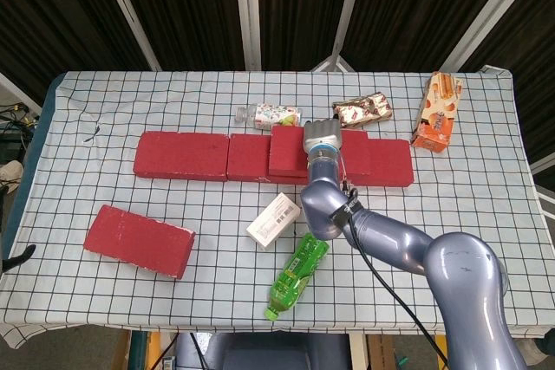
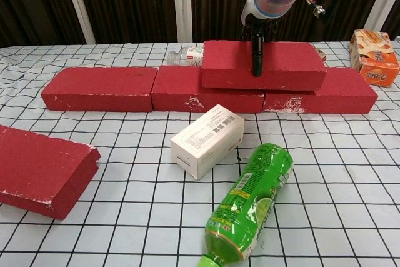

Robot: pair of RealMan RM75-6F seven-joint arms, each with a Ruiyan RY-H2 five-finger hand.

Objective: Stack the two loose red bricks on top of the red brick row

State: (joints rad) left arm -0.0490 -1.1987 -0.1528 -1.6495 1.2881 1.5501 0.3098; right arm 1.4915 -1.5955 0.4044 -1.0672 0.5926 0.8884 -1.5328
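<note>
My right hand (image 1: pixel 322 138) grips a red brick (image 1: pixel 286 150) from above, a finger (image 2: pixel 257 54) hanging down its front face. The held brick (image 2: pixel 287 70) lies level over the seam between the middle and right bricks of the red brick row (image 2: pixel 100 89). I cannot tell whether it touches the row (image 1: pixel 182 155) or hovers just above it. A second loose red brick (image 1: pixel 139 240) lies flat at the front left, seen close up as the loose brick (image 2: pixel 40 167) in the chest view. Of my left hand only a black finger shows, at the left edge of the head view.
A white box (image 1: pixel 274 220) and a green bottle (image 1: pixel 297 275) lie in front of the row. Behind the row are a small bottle (image 1: pixel 269 115), a snack packet (image 1: pixel 362 109) and an orange carton (image 1: pixel 437 113) at the right.
</note>
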